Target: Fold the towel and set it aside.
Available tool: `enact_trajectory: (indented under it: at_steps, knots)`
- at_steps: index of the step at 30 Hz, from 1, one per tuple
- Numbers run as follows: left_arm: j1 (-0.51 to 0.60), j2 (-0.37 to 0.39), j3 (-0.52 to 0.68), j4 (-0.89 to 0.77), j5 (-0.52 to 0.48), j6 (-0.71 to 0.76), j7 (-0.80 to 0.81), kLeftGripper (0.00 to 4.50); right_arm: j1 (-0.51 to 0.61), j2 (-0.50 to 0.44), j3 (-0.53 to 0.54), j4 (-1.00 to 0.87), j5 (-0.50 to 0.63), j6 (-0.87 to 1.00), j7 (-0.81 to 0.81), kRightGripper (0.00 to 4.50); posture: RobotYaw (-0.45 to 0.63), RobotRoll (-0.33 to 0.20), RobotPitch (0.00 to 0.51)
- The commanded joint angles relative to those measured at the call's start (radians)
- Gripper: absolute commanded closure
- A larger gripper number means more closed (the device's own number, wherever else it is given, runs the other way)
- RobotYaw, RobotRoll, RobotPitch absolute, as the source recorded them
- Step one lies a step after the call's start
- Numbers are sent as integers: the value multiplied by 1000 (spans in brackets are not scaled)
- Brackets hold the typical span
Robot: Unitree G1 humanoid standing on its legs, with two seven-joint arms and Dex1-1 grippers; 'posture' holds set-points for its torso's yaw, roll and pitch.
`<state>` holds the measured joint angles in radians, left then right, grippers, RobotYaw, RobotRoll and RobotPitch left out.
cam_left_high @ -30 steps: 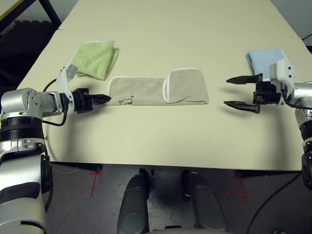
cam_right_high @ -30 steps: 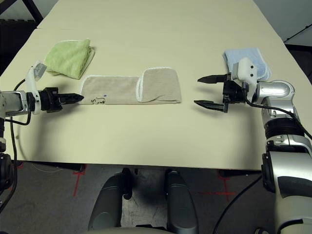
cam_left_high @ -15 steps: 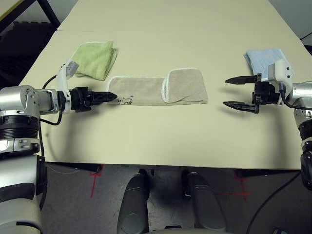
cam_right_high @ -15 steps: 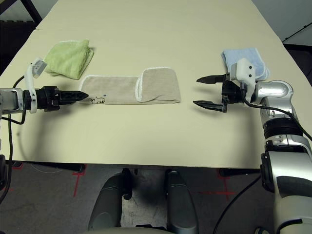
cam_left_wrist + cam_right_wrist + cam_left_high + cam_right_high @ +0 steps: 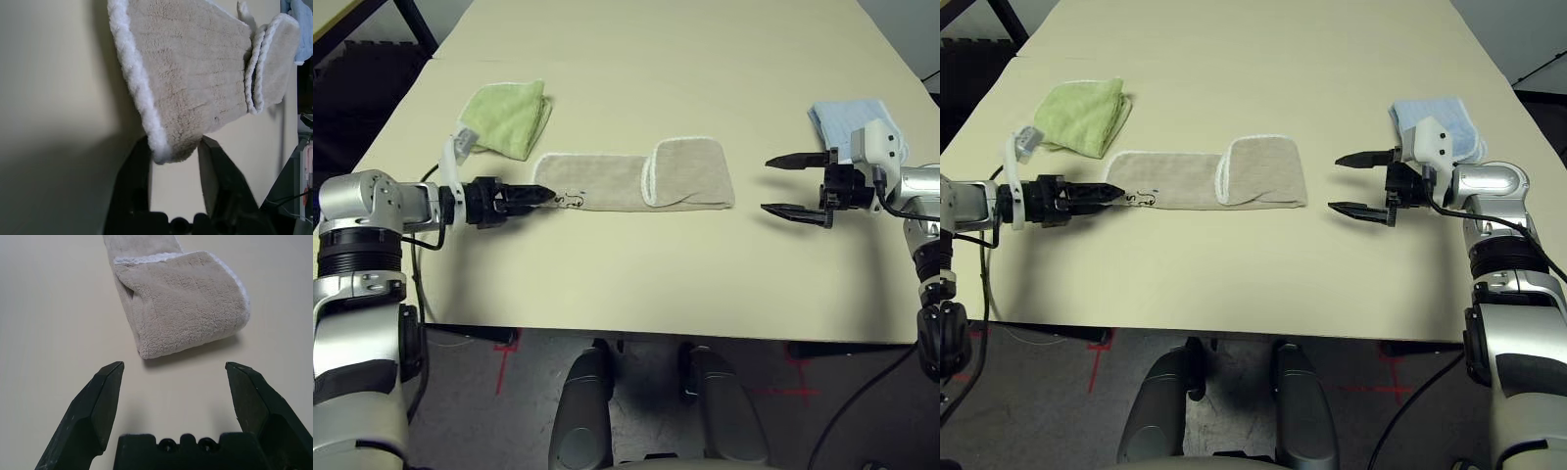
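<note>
Towel (image 5: pixel 631 180) lies in the middle of the table (image 5: pixel 636 274), seen from the head camera as a long beige strip whose long axis runs left to right; its right end is folded back over itself, and its left end, with the dark printed mark, points at the left gripper (image 5: pixel 544 196). This gripper has its two black fingers closing around the corner of that left end. The right gripper (image 5: pixel 779 184) stands apart from the folded right end, wide open and holding nothing. A green cloth (image 5: pixel 509 117) lies behind the left end, a light-blue cloth (image 5: pixel 847 119) behind the right gripper. From the left wrist camera, the white-edged corner sits between the two fingers (image 5: pixel 215 171), nearly touching both. From the right wrist camera, the folded end (image 5: pixel 183 303) lies ahead of the spread fingers (image 5: pixel 100 404), not touching them.
</note>
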<state>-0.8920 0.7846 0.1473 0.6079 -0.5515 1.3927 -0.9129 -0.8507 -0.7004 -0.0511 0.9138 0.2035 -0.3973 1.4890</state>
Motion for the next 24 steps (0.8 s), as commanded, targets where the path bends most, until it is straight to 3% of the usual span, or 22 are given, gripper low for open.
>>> enact_trajectory:
  at_steps: [1, 2, 22, 24]
  knots:
    - [-13, -13, 17, 38, 6, -12, 24, 4139, 9, -13, 0, 5, -7, -8, 3, 0, -67, 0, 201]
    - [-15, -15, 19, 42, 8, -15, 26, 4460, 10, -13, 0, 4, -7, -8, 3, 0, -67, 0, 201]
    - [-2, 87, -21, 73, 20, -51, -45, 4460, 4, -4, 4, 15, -17, -12, -1, 0, -49, 0, 200]
    - [-2, 83, -8, 76, 15, -46, -44, 3966, 3, -4, 5, 17, -19, -13, -1, 0, -49, 0, 200]
